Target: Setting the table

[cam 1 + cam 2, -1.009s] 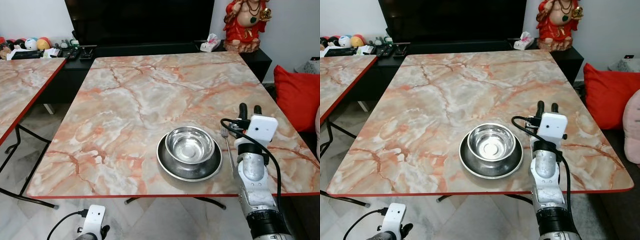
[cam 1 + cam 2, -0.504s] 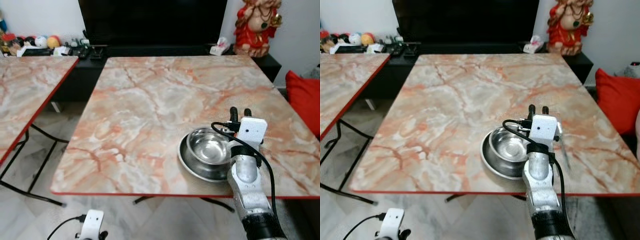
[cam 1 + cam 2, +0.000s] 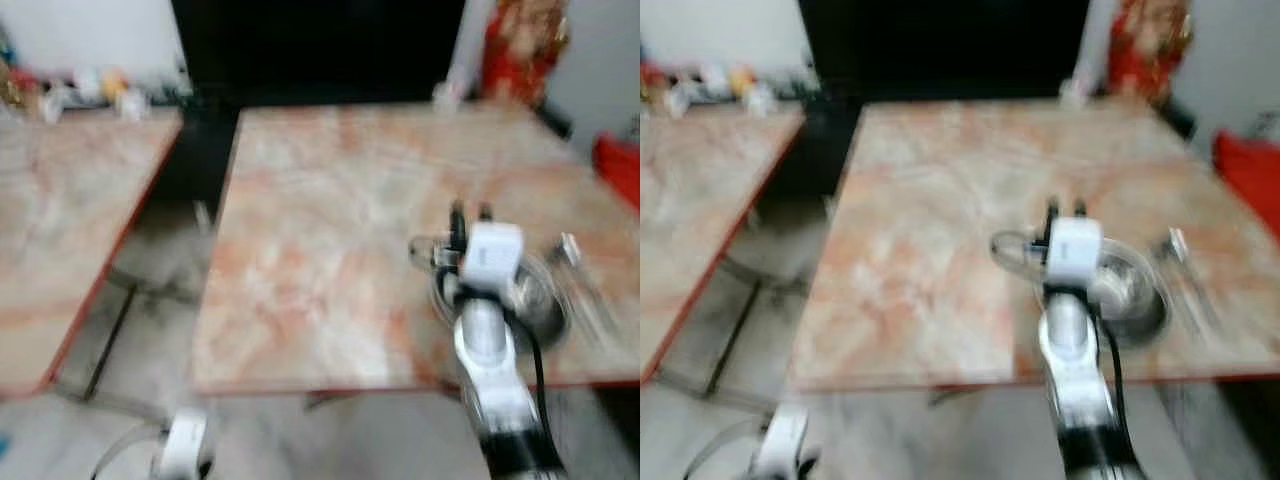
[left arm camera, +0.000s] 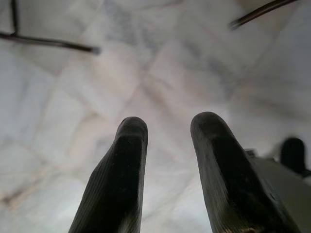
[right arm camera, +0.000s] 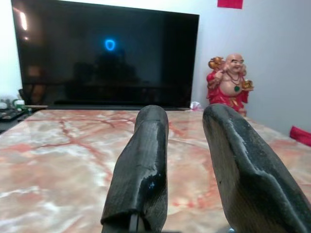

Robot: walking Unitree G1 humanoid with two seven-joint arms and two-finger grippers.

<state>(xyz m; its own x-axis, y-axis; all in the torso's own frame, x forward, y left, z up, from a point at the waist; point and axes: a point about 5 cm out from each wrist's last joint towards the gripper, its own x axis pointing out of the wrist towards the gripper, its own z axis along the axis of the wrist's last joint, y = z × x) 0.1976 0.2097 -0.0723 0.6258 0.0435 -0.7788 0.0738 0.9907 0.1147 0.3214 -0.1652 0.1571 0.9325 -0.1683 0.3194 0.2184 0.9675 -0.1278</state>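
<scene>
Blurred head views: right gripper — fingers parted, empty — hovered above the table beside the bowl; left gripper parted, over floor.

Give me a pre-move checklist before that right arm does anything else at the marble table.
1. Head views sharp enough to aim: not ok, both blurred.
2. Right gripper jaws open, nothing held: ok.
3. Left gripper jaws open, hanging above the pale tiled floor: ok.
4. Shiny steel bowl sitting on the orange marble table: ok.
5. Silver fork lying right of the bowl: ok, exact alignment cannot tell.
6. Bowl centred on its plate: cannot tell.
</scene>
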